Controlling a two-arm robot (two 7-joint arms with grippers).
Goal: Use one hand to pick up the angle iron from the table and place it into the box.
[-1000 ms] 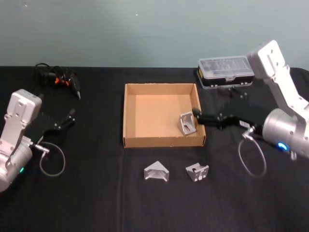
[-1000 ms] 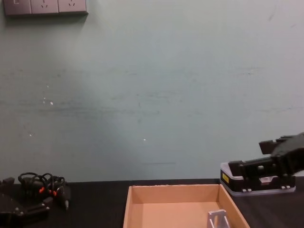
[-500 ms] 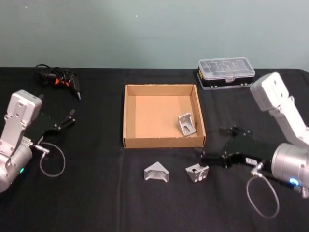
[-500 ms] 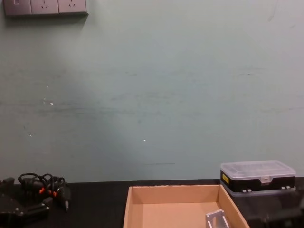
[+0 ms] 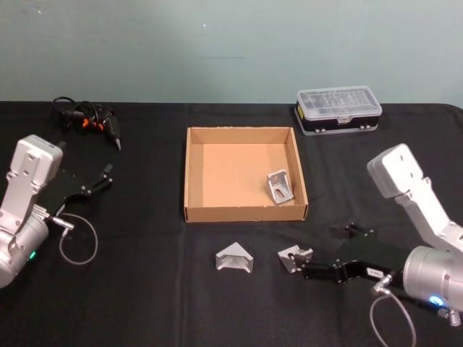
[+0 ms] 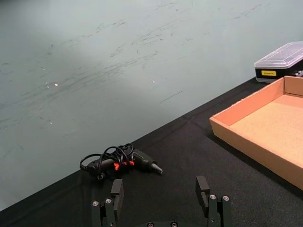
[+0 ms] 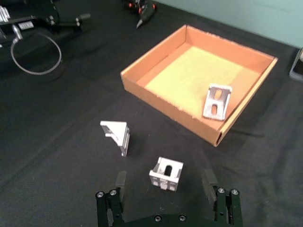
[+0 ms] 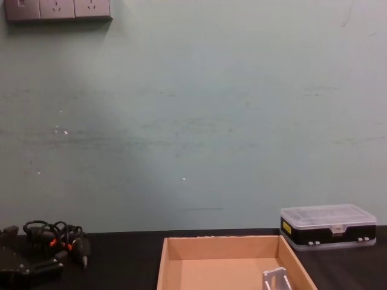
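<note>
The tan box [image 5: 191, 173] stands mid-table, and one silver angle iron [image 5: 280, 186] leans in its near right corner [image 7: 217, 100]. In front of the box, two more angle irons lie on the black table [image 5: 145, 289]: a left one [image 5: 234, 258] [image 7: 116, 136] and a right one [image 5: 295, 257] [image 7: 166, 173]. My right gripper [image 5: 318, 260] hovers low just right of the right one. It is open, and in the right wrist view [image 7: 164, 179] that piece lies between and slightly ahead of its fingers. The left gripper [image 5: 101, 179] is parked at the far left, open and holding nothing [image 6: 160, 189].
A black plastic case with a clear lid [image 5: 338, 110] [image 8: 328, 226] sits behind the box to the right. A black tool with tangled cable [image 5: 87, 119] [image 6: 120, 163] lies at the back left. A wire loop [image 5: 78, 246] hangs by the left arm.
My right gripper drew back from the box, leaving an angle iron inside, and swung toward the table's front down to the right-hand loose angle iron. The left arm stayed put.
</note>
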